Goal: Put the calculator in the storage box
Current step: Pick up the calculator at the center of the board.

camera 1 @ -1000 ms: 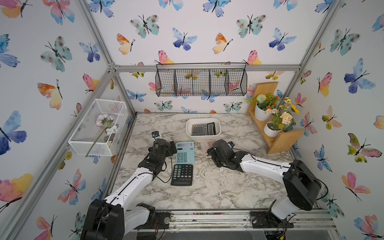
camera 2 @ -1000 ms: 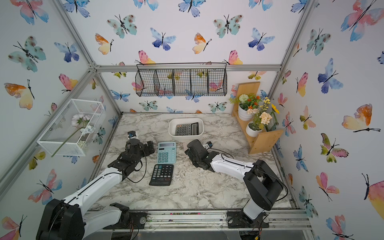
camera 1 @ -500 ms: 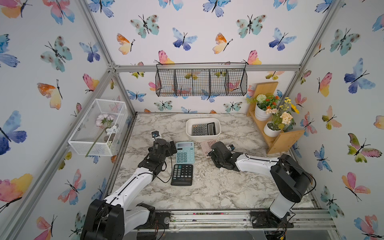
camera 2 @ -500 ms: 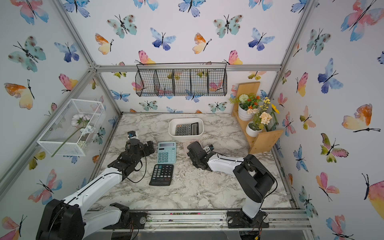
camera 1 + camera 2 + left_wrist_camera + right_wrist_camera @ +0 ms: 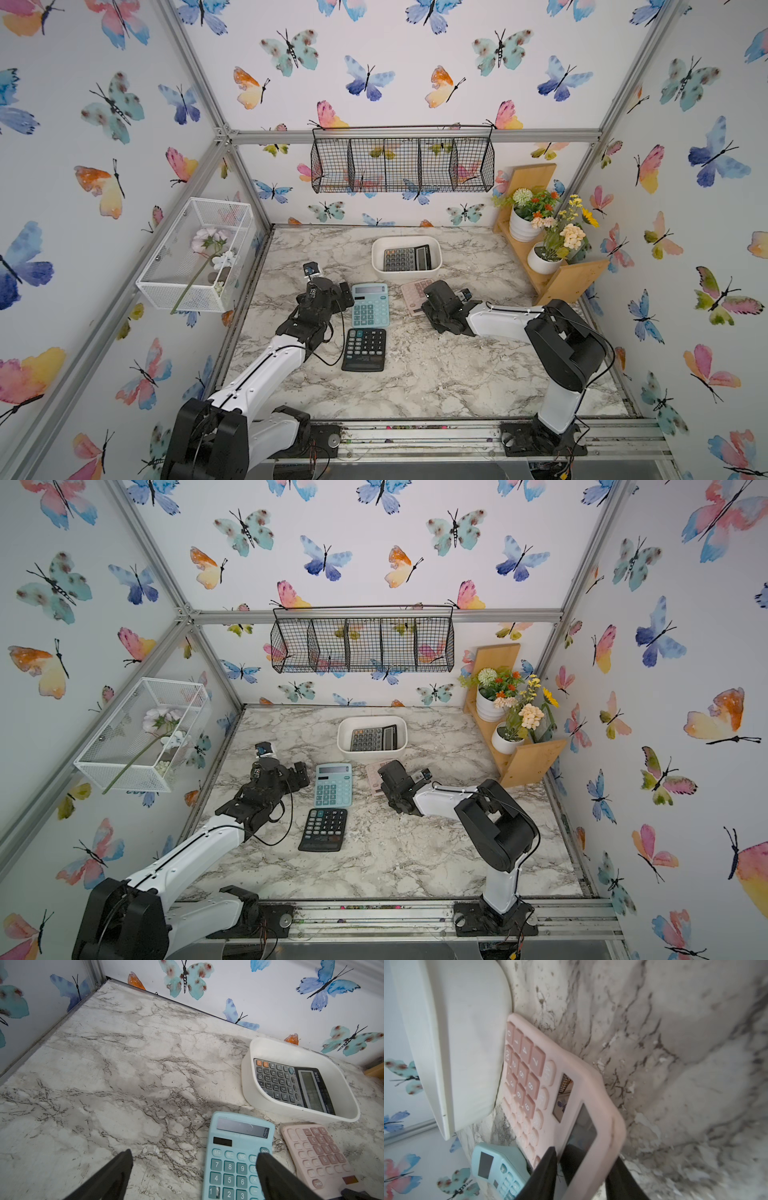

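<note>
A pink calculator lies just in front of the storage box, a shallow white tub at the back middle that holds a dark grey calculator. My right gripper is closing on the pink calculator's display end, one finger on its face and the other behind its edge. In the right wrist view that end looks tilted off the marble, the other end right beside the box wall. My left gripper hangs open over the table, one finger above a teal calculator.
A black calculator lies in front of the teal calculator. A black wire basket hangs on the back wall. A white mesh box sticks out from the left wall. A wooden shelf with flower pots stands back right.
The right gripper's jaws have closed in on the pink calculator, and the right arm's elbow has swung inward toward the table. The left arm has not moved.
</note>
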`<state>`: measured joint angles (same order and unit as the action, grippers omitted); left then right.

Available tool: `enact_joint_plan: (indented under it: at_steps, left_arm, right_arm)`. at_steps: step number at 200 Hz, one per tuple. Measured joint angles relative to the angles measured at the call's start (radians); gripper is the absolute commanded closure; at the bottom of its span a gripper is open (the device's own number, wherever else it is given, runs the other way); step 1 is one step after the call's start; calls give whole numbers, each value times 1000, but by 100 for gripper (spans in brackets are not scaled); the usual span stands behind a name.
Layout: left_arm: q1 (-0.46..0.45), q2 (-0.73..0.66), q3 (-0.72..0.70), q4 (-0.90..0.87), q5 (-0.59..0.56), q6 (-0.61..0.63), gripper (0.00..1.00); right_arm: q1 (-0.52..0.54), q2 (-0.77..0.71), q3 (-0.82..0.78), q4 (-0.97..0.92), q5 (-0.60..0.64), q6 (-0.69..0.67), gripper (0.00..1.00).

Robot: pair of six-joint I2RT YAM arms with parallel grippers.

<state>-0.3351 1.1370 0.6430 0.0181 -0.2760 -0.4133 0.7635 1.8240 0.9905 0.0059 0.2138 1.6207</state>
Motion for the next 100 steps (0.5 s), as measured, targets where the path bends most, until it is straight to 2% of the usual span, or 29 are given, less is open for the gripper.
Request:
enact_joint_plan:
  at_steps: [24, 63, 100]
  left_arm:
    - [0, 0, 0, 0, 0, 0, 1]
    - [0, -2, 0, 0, 0, 0, 1]
    - [0, -4, 0, 0, 0, 0, 1]
  right_arm:
    - [-6, -1, 1, 12, 6, -2, 79]
    - [-20, -34, 1, 34, 18, -32, 90]
    - [-32, -91, -5, -50, 17, -146, 94]
